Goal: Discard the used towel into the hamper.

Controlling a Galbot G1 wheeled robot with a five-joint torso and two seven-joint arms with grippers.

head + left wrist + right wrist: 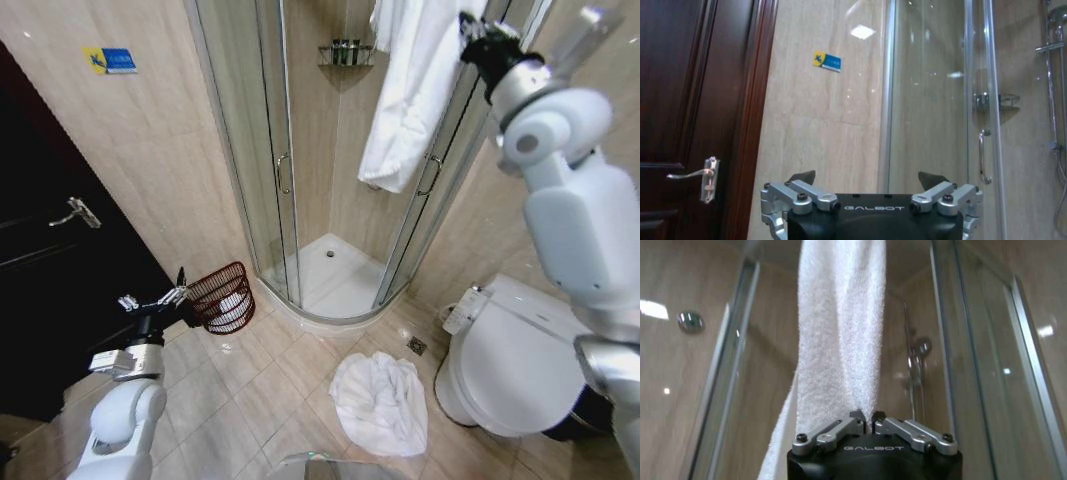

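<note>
right gripper (867,416) | fingers clamped on hanging towel (840,340) (high, by shower door) | left gripper (867,178) | fingers apart, low left | hamper (222,297) | floor, beside it

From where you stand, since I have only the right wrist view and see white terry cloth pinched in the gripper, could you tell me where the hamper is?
Observer: The small reddish-brown openwork hamper stands on the tiled floor by the wall, left of the glass shower door.
Operator: Thank you. Is the left gripper anywhere near it?
Observer: Yes, the left gripper is low, just left of the hamper, open and empty.
Operator: Is my towel the only one around?
Observer: No. The right gripper is shut on the hanging white towel, raised high, while a second crumpled white towel lies on the floor beside the white toilet.
</note>
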